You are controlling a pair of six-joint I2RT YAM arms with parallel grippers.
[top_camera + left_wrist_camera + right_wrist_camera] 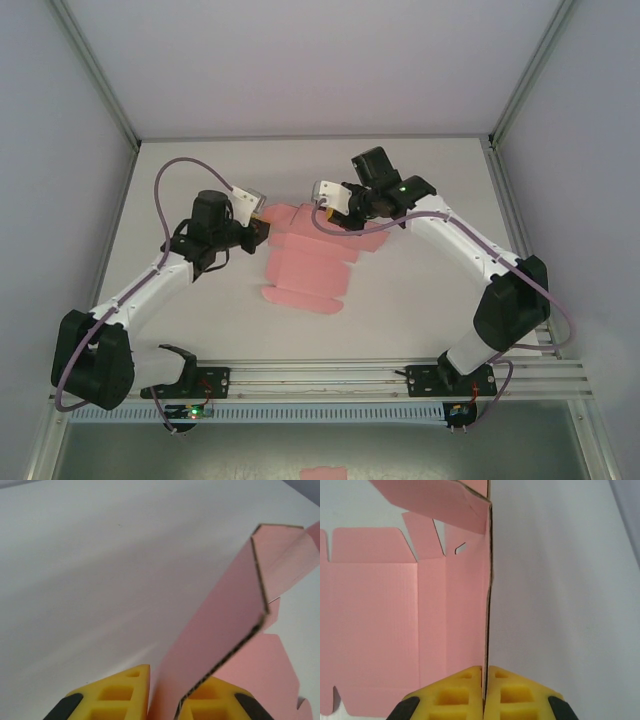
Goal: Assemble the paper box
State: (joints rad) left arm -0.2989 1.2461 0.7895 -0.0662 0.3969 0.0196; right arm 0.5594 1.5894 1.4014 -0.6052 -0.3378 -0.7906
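Left hand (258, 228) and right hand (335, 215), each gripping 1 pink paper box (305, 265), unassembled.

Left hand: 2 yellow fingers (117, 697) drawn in on a raised flap, the card filling the gap between them; the flap tilts up off the bench (430, 300), its cut edge showing. Right hand: 2 yellow fingers (517, 692) pressed tight together on the edge of 1 side panel, which stands upright and shows edge-on in the right wrist view. Paper box: creased cut-out sheet at mid-bench between the 2 hands, gripped at its far-left and far-right parts; the remaining panels and tabs lie flat on the bench, running toward the near side.
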